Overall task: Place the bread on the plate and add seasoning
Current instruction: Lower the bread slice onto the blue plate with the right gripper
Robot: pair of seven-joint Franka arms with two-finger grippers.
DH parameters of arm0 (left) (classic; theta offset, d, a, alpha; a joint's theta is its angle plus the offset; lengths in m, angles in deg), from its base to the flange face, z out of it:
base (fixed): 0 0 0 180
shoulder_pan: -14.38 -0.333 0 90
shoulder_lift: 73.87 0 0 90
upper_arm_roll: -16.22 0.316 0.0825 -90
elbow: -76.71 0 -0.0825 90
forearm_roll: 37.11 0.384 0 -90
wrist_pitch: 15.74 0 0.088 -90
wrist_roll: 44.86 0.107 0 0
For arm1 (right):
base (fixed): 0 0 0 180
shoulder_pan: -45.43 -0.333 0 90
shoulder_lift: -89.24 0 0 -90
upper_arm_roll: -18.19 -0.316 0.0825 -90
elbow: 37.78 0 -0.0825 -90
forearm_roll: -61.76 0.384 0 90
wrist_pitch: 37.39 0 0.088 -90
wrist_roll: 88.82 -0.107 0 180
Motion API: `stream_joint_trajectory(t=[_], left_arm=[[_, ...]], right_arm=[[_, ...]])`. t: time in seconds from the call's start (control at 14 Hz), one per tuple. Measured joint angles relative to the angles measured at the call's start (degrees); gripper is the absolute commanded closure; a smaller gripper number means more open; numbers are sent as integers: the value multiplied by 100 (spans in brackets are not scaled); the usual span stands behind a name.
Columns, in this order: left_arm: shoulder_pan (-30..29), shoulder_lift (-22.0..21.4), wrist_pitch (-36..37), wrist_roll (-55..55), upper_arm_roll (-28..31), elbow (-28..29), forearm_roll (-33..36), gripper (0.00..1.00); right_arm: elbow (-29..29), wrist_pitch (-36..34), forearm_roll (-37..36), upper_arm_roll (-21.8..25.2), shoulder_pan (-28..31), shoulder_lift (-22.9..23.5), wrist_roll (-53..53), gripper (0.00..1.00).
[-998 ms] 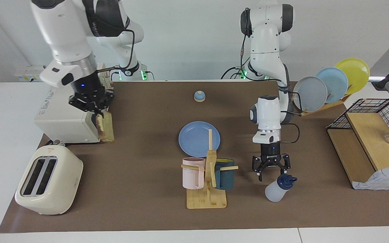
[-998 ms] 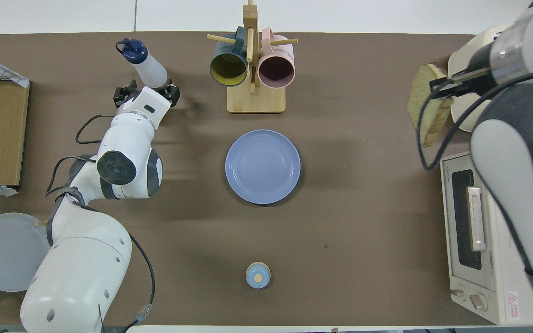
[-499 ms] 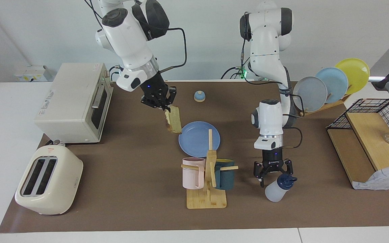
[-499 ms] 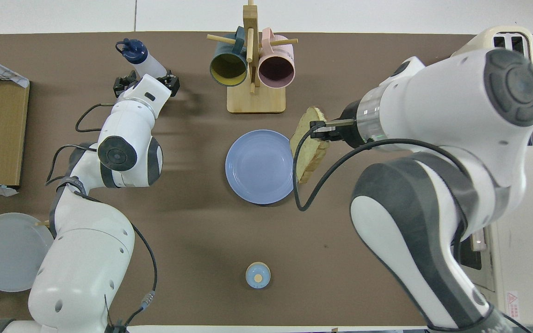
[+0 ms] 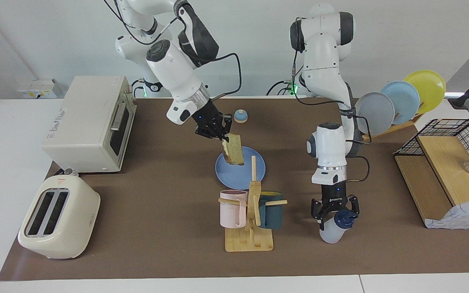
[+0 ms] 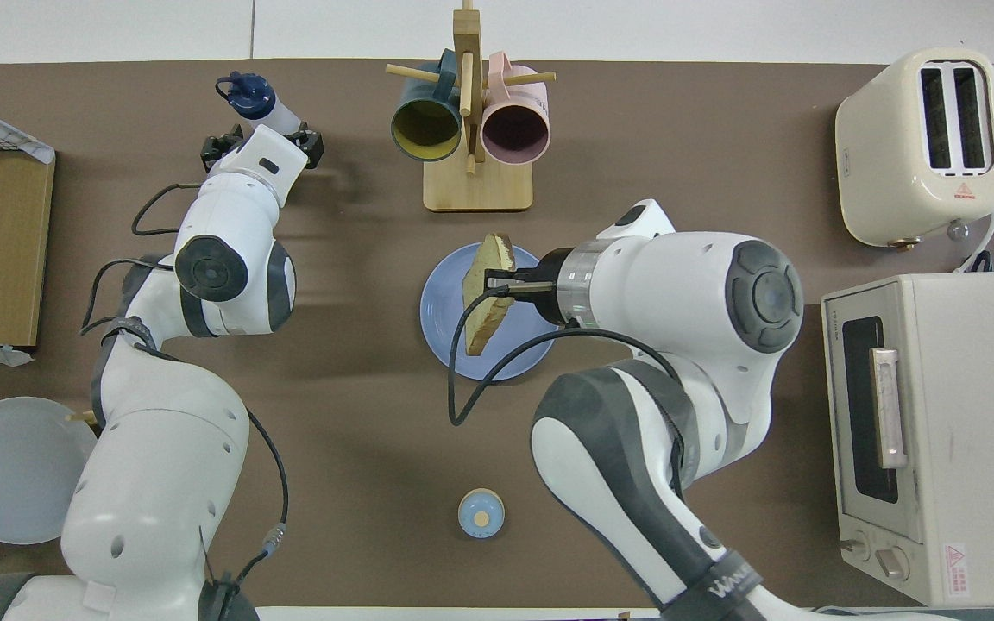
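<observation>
The right pincer, clamped on the bread, hung over the plate; lowering and release came next. The left pincer gaped around the seasoning.

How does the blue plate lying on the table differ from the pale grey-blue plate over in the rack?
The blue plate lies flat on the table; the grey-blue plate stands upright in a rack.
The blue plate is a deeper, stronger blue; the grey-blue plate looks pale and greyish.
A bread slice hangs over the blue plate; nothing hangs over the grey-blue plate.
Both are round.
</observation>
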Motion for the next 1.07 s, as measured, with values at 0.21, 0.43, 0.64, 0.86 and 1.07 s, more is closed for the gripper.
stream_joint_trajectory(t=[0.21,0.43,0.64,0.86,1.07], left_arm=[[1,514,-304,-137,-32,-367,-301,0],[-19,569,-325,-308,-11,-495,-306,0],[-83,569,-337,-326,-4,-528,-307,0],[-95,565,-530,-336,-4,-533,-317,0],[-94,498,-553,-346,-4,-555,-320,100]], right_arm=[[-175,323,94,-2,-184,151,-46,100],[-353,709,150,-1,-290,175,-30,100],[-589,1008,150,7,-338,203,283,100],[-691,1018,150,44,-308,200,437,100],[-824,1235,150,48,-306,194,443,100]])
